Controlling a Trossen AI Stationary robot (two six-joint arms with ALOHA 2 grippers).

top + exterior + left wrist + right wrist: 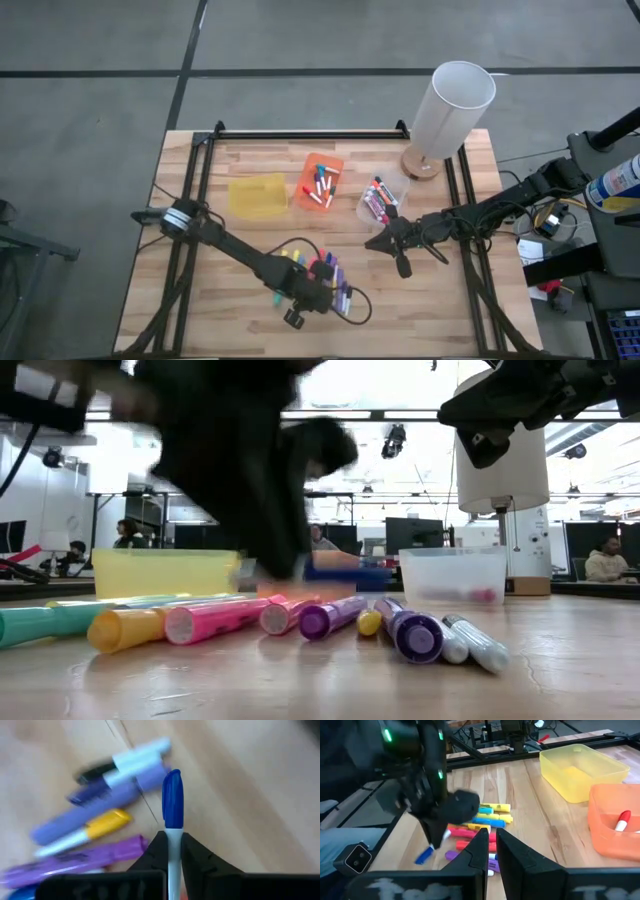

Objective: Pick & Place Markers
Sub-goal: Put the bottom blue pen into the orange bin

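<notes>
Pinching one blue-capped marker [173, 805] between closed fingers, the left gripper [170, 851] hangs over the loose pile of markers [322, 272] at the table's [440, 310] front, the pen's length running straight out past the fingertips, cap outward. Three bins stand behind: yellow [257, 195], orange [319, 182], clear [382, 200]. The right gripper [390, 240] waits closed and empty near the clear one.

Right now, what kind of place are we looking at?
Probably a robotics lab or shared workshop: a wooden table in a metal frame, monitors behind it, and people seated at desks under ceiling lights.
</notes>
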